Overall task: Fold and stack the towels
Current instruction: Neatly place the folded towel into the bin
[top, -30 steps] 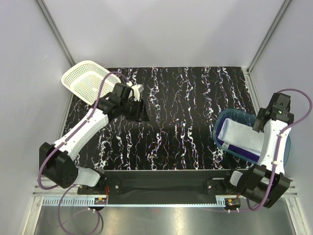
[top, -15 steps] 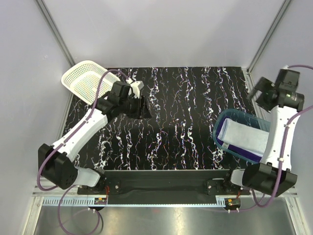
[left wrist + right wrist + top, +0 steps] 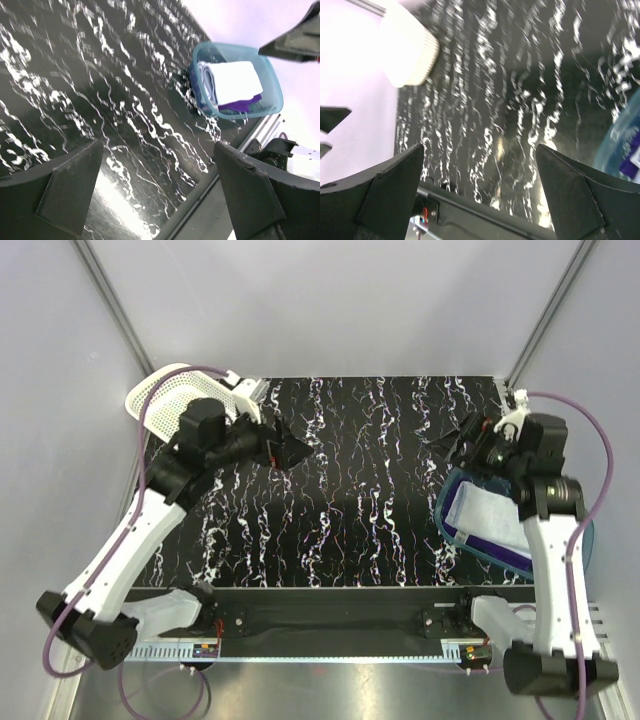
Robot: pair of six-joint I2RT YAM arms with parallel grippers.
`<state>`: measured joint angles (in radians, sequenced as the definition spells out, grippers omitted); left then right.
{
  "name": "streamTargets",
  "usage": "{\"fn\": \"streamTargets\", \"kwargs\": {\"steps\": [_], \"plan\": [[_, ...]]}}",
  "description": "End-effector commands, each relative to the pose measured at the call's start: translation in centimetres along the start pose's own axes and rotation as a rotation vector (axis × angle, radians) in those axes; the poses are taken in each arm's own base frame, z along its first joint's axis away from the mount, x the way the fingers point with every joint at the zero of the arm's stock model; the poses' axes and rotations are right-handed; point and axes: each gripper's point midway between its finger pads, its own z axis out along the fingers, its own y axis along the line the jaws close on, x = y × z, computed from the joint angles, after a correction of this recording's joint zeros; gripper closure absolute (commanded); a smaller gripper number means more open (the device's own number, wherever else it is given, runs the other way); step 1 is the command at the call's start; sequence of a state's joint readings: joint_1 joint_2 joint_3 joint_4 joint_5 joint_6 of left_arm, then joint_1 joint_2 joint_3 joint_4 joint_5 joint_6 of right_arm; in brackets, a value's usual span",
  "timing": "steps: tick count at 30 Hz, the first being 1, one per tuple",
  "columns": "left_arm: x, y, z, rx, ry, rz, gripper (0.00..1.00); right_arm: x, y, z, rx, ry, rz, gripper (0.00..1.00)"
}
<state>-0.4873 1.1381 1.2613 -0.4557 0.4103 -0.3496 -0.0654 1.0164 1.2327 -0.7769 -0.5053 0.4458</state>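
Right now both pairs of jaws are spread and hold nothing.
Your towels (image 3: 490,510) lie in the blue tub (image 3: 440,515) at the bench's (image 3: 370,470) right edge, white over purple, long axis far-left to near-right. The right jaws, the nearer pair, hover just beyond its far rim; the left jaws are well apart, by the basket (image 3: 165,405).

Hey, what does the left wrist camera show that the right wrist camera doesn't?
Only the left wrist view shows the white towel lying folded on top in the blue tub. Only the right wrist view shows the white basket. Both show the black marbled table, part of the tub and a bit of purple towel.
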Motion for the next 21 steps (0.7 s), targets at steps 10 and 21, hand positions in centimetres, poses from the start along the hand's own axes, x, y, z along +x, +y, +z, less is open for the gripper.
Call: {"fn": "streamTargets", "kwargs": {"steps": [10,21], "plan": [[-2.0,-0.4,-4.8,-0.053,-0.253,0.094,0.01,-1.7,3.5,-5.9,-0.099,-0.298,-0.172,0.00],[-3.1,-1.3,-5.4,-0.032,-0.282,0.090,0.01,-1.8,3.2,-5.5,-0.087,-0.289,-0.195,0.00]]}}
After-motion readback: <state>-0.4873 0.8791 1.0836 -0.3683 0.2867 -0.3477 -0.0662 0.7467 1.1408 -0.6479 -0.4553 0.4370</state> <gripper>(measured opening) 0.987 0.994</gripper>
